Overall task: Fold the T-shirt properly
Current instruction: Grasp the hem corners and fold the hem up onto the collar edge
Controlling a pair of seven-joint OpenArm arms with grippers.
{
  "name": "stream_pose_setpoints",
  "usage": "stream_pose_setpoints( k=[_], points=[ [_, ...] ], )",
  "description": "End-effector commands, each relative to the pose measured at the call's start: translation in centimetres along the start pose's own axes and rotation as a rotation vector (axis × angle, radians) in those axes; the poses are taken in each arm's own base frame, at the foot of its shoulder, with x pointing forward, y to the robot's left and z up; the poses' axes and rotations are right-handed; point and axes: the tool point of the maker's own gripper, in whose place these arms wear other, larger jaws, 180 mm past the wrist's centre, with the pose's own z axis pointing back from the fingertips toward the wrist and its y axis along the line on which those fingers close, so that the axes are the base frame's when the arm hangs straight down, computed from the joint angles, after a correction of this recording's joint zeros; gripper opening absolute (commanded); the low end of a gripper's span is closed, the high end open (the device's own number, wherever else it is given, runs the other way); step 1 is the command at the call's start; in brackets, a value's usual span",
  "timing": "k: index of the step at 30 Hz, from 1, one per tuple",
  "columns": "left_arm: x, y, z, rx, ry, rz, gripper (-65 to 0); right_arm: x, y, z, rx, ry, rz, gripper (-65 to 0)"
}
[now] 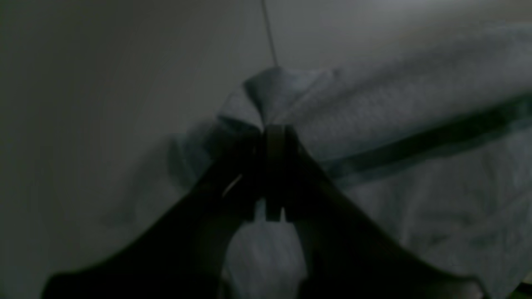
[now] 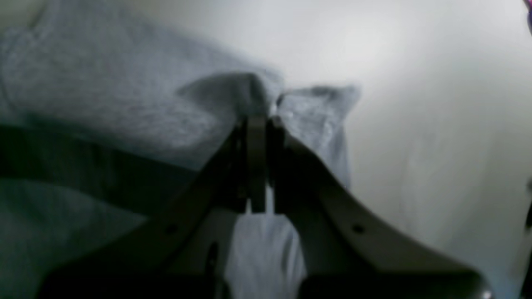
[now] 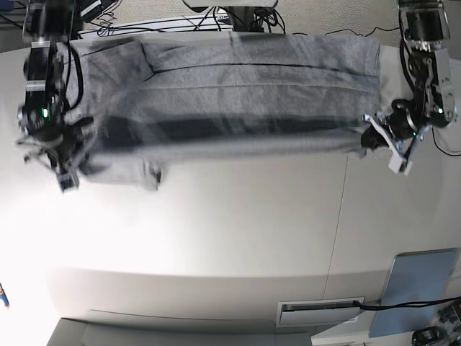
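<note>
The heather-grey T-shirt (image 3: 252,94) is stretched in a wide band across the far part of the table, blurred along its near edge. My left gripper (image 3: 369,135), on the right of the base view, is shut on the T-shirt's edge there; up close a bunched fold of the T-shirt (image 1: 286,95) is pinched in the left gripper (image 1: 266,129). On the left of the base view, my right gripper (image 3: 70,171) is shut on the other end. In its wrist view a gathered corner of the T-shirt (image 2: 232,95) is clamped in the right gripper (image 2: 258,121).
A pale blue flat panel (image 3: 421,288) lies at the near right corner of the white table (image 3: 216,231). A white slotted box (image 3: 320,311) sits at the near edge. Cables (image 3: 180,25) run behind the table's far edge.
</note>
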Motion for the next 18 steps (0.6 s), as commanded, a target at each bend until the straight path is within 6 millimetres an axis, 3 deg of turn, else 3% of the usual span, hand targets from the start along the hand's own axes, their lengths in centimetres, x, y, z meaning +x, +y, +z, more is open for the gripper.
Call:
stream_pose_setpoints(
  k=[1, 9, 12, 18],
  points=[
    [1.4, 0.6, 1.1, 0.019, -0.043, -0.019, -65.0, 0.8, -1.8, 1.2, -0.057, -0.039, 0.016, -65.0],
    [-1.0, 0.1, 3.4, -0.022, -0.054, 0.017, -65.0, -4.6, -0.2, 4.5, -0.039, 0.057, 0.047, -65.0],
    [-2.4, 0.0, 3.5, -0.022, -0.012, 0.024, -65.0, -6.1, 0.8, 5.0, -0.017, 0.088, 0.057, -65.0],
    [-2.6, 0.1, 3.5, -0.016, -0.007, 0.021, -65.0, -9.0, 2.5, 5.5, 0.012, 0.171, 0.018, -65.0]
  ],
)
